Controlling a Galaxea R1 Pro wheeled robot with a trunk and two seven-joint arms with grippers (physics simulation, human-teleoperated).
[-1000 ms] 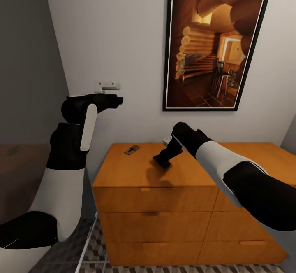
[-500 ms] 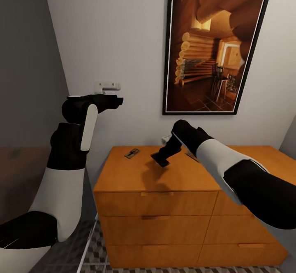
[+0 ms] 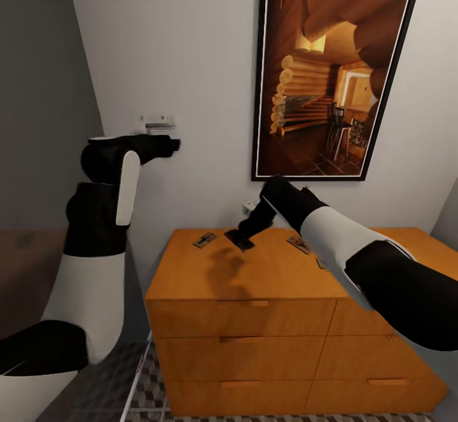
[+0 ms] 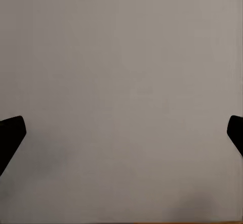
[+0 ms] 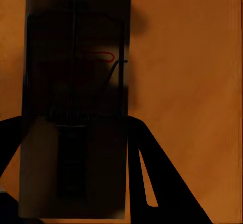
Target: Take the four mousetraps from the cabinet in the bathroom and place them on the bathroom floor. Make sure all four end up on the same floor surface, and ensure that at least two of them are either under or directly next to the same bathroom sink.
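Note:
My right gripper (image 3: 240, 239) is shut on a dark brown mousetrap (image 3: 236, 240) and holds it just above the top of the orange-brown cabinet (image 3: 254, 275). In the right wrist view that mousetrap (image 5: 76, 107) lies flat between my two fingers (image 5: 152, 168), with the cabinet top behind it. A second mousetrap (image 3: 204, 240) lies near the cabinet's back left corner. A third mousetrap (image 3: 298, 244) lies beside my right forearm. My left gripper (image 3: 170, 144) is raised high near the wall; in the left wrist view the gripper (image 4: 121, 133) is open and faces bare wall.
A large framed picture (image 3: 331, 72) of a log cabin hangs on the wall above the cabinet. A small white fitting (image 3: 156, 119) is fixed to my left wrist. The cube-patterned bathroom floor (image 3: 149, 390) shows below the cabinet's left corner, next to a white rail (image 3: 137, 371).
My right gripper has carried the mousetrap back and to the left. My left arm shifted slightly up and left. The head view tilted a little.

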